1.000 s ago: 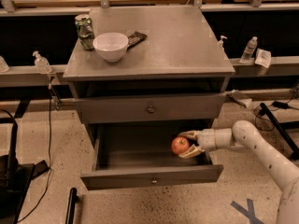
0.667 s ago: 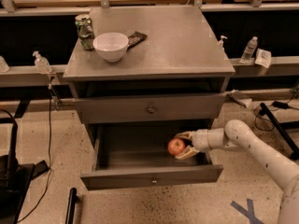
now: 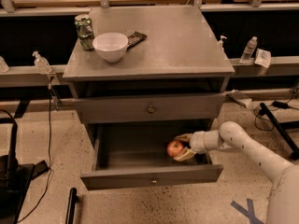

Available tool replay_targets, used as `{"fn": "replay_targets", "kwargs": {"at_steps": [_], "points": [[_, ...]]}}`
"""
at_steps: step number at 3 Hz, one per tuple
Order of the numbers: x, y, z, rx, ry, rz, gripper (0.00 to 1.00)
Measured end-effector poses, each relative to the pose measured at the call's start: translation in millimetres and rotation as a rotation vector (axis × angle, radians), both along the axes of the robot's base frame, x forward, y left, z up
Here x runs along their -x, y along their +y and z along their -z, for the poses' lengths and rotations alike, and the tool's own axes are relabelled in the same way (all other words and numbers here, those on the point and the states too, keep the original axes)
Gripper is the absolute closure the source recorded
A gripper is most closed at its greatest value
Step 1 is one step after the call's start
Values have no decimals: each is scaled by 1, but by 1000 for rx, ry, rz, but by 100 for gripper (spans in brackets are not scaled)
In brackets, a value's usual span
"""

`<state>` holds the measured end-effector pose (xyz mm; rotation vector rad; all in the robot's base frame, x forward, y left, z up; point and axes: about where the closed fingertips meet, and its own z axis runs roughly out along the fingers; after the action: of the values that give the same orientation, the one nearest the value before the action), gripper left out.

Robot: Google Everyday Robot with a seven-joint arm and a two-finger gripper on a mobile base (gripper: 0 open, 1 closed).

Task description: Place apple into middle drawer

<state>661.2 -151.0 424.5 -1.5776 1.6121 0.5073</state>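
At the left of the table [image 3: 187, 55] stand a green can [image 3: 84, 31] and a white bowl [image 3: 110, 46], with a flat dark object [image 3: 136, 38] just behind the bowl. They sit toward the left edge, apart from the task.

Below the tabletop, the upper drawer [image 3: 117, 111] is closed, so its front does not block the way down. The middle drawer [image 3: 117, 178] is pulled well out, its shallow grey tray open from above.

Over the right part of that tray is the apple [image 3: 174, 148], inside the drawer's outline and low within it. Whether it touches the floor cannot be told.

The end effector [image 3: 180, 147] is clenched on the apple, one finger above and one below. It comes in sideways from the right, likely to slip under the upper drawer. The white arm [image 3: 243, 143] runs off to the lower right.

The carry looks nearly done. What remains, I judge, is to lower the apple, release it and pull back clear of the drawer wall.
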Motion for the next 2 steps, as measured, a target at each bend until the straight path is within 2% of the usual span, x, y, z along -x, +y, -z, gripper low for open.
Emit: {"fn": "replay_targets", "kwargs": {"at_steps": [1,2], "points": [[-7,-1,9,8,31,10,100],[-3,-4,19,-46,56,37,100]]}}
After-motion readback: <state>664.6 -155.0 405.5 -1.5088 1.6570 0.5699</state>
